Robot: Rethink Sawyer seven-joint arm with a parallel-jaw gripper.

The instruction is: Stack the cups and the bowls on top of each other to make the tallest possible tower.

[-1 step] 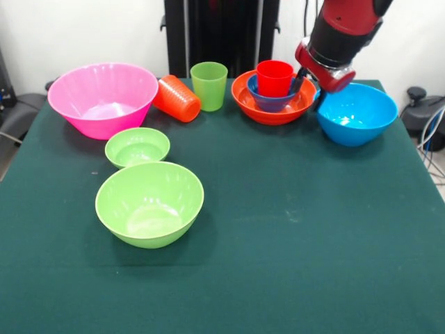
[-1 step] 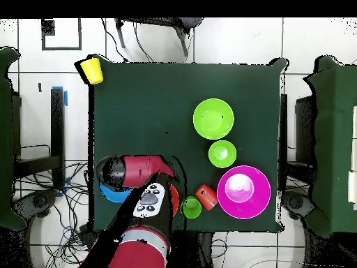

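A red cup [image 1: 274, 76] stands in the small dark blue bowl [image 1: 270, 102], which sits in the wide orange bowl [image 1: 261, 109]; this is the tower. My gripper [image 1: 309, 92] hangs at the orange bowl's right rim, open, one finger [image 1: 300, 81] inside the rim and the other outside it, beside the large blue bowl [image 1: 356, 115] [image 2: 110, 193]. The orange cup [image 1: 177, 98] [image 2: 206, 196] lies on its side by the upright light green cup [image 1: 208, 85] [image 2: 191, 207]. The pink bowl [image 1: 104, 97] [image 2: 243, 192] is at the left. In the overhead view my arm hides the tower.
The small green bowl [image 1: 137, 146] [image 2: 222, 153] and the large green bowl [image 1: 149, 203] [image 2: 213, 118] sit in front of the pink bowl. A yellow cup [image 2: 90, 70] lies at a far corner of the green table [image 1: 299, 236], just off its edge. Cables lie on the floor around.
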